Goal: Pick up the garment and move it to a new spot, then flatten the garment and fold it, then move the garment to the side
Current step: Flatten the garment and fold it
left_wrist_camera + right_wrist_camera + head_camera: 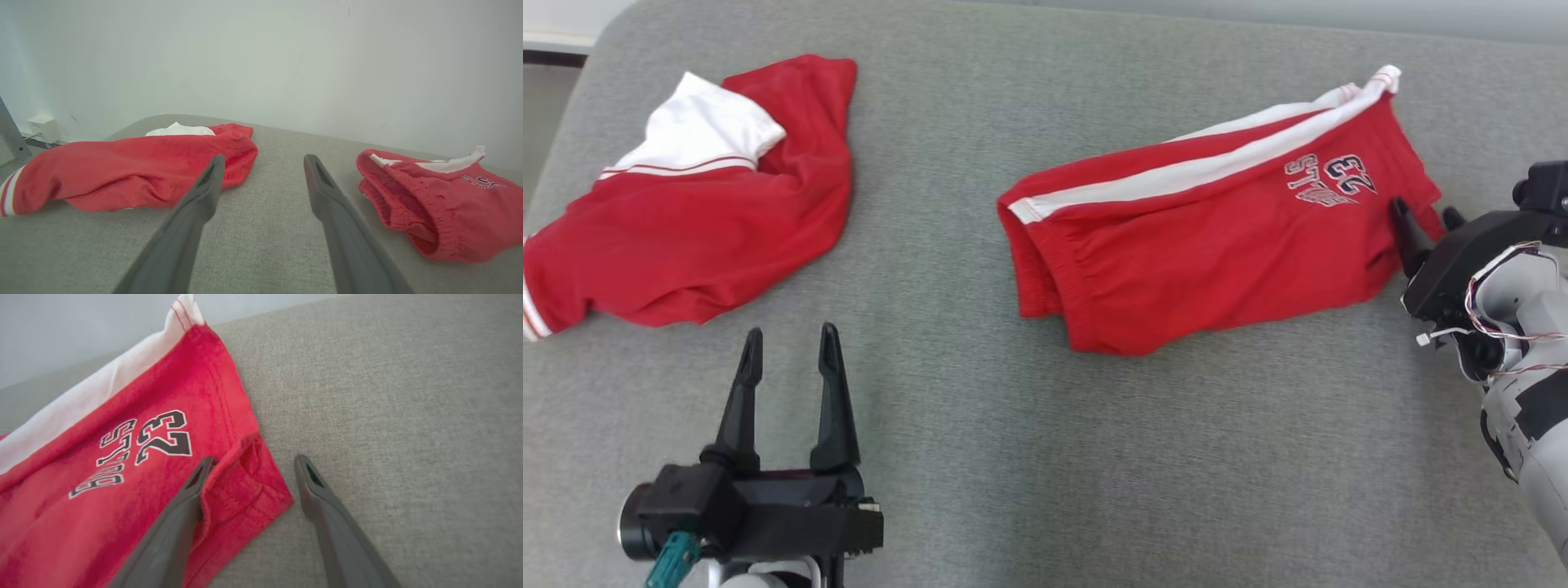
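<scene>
The red shorts (1217, 245) lay on the right half of a grey woven cushion surface (980, 457), a soft knit doubled into a flat, roughly oblong shape. A broad white stripe ran along their far edge, and dark white-outlined lettering with the number 23 was printed near one end. Their long axis ran from the near left to the far right in the head view. The gathered elastic waistband faced left and the stitched leg hems faced right. The right gripper (1425, 216) stood at that right end with its two dark tapered fingers spread apart and pinching nothing. In its wrist view one finger lay over the near hem corner of the shorts (122, 477) and the other over bare upholstery just beside the cloth. I could not tell whether either finger touched the fabric. The left gripper (792, 343) sat well apart at the near left, fingers also spread, below a crumpled red jersey (711, 220) with a white panel and striped cuff.
</scene>
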Robot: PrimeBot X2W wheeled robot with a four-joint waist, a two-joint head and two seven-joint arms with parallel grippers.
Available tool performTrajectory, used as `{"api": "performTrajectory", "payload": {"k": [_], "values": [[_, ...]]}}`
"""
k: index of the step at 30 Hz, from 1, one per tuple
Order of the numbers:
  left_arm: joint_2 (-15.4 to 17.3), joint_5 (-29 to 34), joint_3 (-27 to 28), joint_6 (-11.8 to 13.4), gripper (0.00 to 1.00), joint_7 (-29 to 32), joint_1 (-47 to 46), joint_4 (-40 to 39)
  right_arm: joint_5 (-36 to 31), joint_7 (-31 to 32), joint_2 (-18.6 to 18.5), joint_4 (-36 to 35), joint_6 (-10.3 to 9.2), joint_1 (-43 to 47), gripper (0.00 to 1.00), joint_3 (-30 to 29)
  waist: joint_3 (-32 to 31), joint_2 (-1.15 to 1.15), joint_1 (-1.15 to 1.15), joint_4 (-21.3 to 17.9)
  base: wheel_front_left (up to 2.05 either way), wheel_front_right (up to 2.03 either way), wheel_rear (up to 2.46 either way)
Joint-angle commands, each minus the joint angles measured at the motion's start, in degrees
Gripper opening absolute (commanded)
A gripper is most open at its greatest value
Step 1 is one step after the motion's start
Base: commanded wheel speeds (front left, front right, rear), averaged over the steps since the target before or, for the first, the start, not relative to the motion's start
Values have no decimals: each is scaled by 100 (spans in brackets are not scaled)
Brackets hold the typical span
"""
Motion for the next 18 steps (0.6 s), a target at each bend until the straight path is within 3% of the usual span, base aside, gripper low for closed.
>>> {"api": "performTrajectory", "payload": {"k": [1, 2, 9, 18], "values": [[0, -90, -5, 26, 100, -19, 59, -16, 44, 97, 85, 109, -13, 1, 11, 42, -24, 0, 1, 84, 0, 0, 0], [-1, -86, -17, 31, 100, -19, 70, -8, 67, 131, 89, 162, -13, 16, 0, 56, -32, 0, 1, 94, 0, 0, 0], [-1, -9, 13, 5, 100, -19, 144, 55, 382, 4, 104, 106, -13, 184, 0, -24, -252, 0, 1, -9, 0, 0, 0], [1, 158, 200, -91, 100, -19, 451, 127, 1167, -62, -212, -1000, -13, 1241, 0, 117, -821, 0, 1, -554, 0, 0, 0]]}}
